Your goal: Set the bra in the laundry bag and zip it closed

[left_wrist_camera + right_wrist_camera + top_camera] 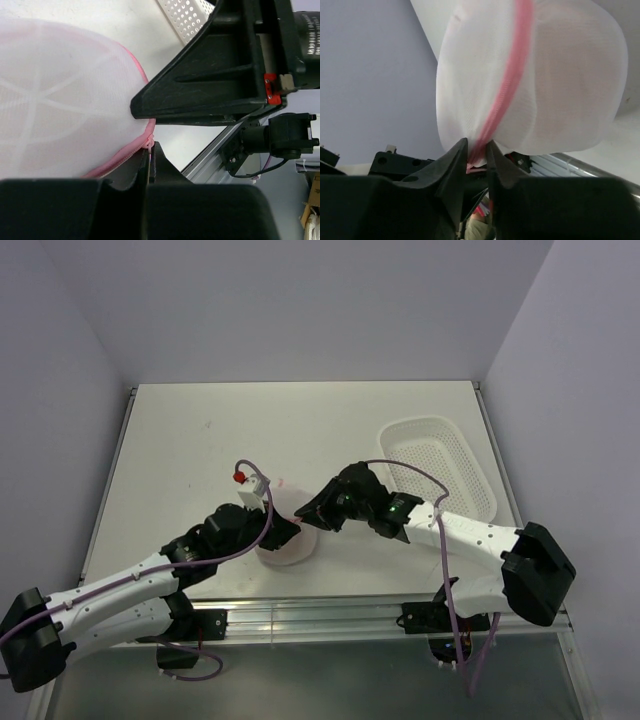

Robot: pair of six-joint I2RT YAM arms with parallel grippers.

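The laundry bag [287,546], a round white mesh pouch with a pink zipper rim, sits near the table's front middle between both grippers. My left gripper [293,531] is shut on a thin pink tab at the zipper [150,142], with the mesh dome [65,100] just above its fingers. My right gripper [306,513] is shut on the pink zipper rim [492,125] at the bag's [545,75] edge. Its black finger [210,75] touches the bag in the left wrist view. The bra is hidden; only a faint peach tint shows through the mesh.
A white perforated plastic basket [440,465] stands at the right back of the table and shows in the left wrist view [187,15]. The metal front rail [320,615] runs close below the bag. Walls enclose the table on three sides.
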